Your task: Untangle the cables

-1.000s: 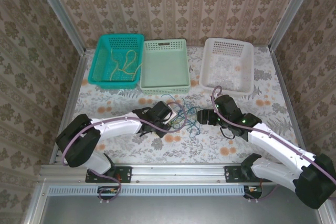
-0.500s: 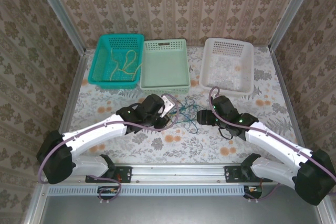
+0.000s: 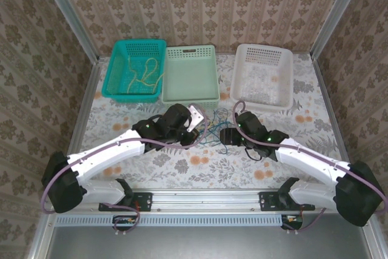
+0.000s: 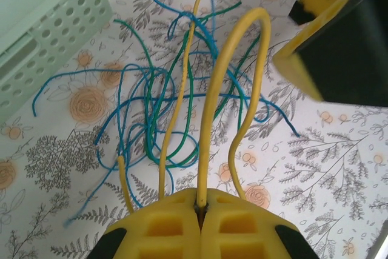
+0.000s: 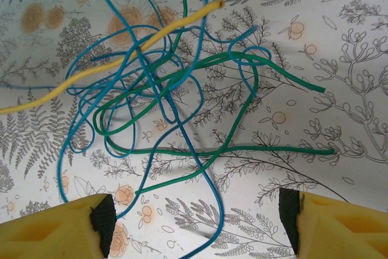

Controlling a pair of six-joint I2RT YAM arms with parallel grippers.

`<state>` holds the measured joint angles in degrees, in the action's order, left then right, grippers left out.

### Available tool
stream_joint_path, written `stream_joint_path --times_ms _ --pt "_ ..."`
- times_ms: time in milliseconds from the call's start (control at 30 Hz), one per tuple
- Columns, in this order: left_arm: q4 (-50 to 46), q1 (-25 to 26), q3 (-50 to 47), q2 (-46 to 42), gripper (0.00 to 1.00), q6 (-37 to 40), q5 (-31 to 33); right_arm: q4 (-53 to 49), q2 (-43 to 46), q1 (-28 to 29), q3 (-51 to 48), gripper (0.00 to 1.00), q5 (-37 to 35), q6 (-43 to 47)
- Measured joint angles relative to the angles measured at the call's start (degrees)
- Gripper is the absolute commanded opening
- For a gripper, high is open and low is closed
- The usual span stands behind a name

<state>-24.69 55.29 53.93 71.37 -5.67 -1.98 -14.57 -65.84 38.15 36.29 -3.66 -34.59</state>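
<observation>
**DESK:** What sits nearest the lens?

**PHOTOGRAPHER:** The left gripper, its jaws pressed together on a yellow cable. The cable rises toward twelve o'clock, bends over and drops back. Seen from overhead, the right gripper waits at three o'clock of it, jaws spread wide and holding nothing, low over the tangle.

**DESK:** And the tangle itself?

**PHOTOGRAPHER:** Blue cables and green cables knot together on the flowered table, between the two grippers. The yellow one crosses the blue loops. Whether it threads through one of them, I cannot tell.

**DESK:** How should the pull go?

**PHOTOGRAPHER:** Slowly, by my reading. Lift the yellow high before drawing it sideways, so it clears the loops rather than dragging them. The right gripper would do well to pin a blue or green strand near the knot's middle, so that the heap does not ride along. Tightening blue loops would signal a snag, and easing off would then beat hauling harder.

**DESK:** Where would it go?

**PHOTOGRAPHER:** Probably to eleven o'clock, where the teal basket holds loose yellow cables. The mint-green basket stands at twelve o'clock and the white basket at one o'clock.
</observation>
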Motion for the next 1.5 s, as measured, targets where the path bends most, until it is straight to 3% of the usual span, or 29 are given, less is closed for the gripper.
stream_joint_path --times_ms 500,767,1233,1367,1500 --pt "-2.2 1.0 0.1 -3.2 0.00 0.0 0.7 2.3 -3.5 0.2 0.7 0.76 0.2 -0.8" --pt "-7.9 2.2 2.4 -3.1 0.00 0.7 7.1 1.1 -3.1 0.2 0.9 0.76 0.2 -0.8" --pt "-8.3 5.4 4.7 2.7 0.00 1.4 8.7 8.1 -4.9 1.2 0.9 0.79 7.7 -4.8" --pt "-8.1 5.4 5.2 2.7 0.00 1.4 8.7 9.6 -6.8 1.2 1.1 0.74 8.5 -5.9" --pt "-7.9 5.4 6.3 2.7 0.00 1.4 9.0 8.9 -9.8 1.3 2.6 0.48 8.4 -5.1"
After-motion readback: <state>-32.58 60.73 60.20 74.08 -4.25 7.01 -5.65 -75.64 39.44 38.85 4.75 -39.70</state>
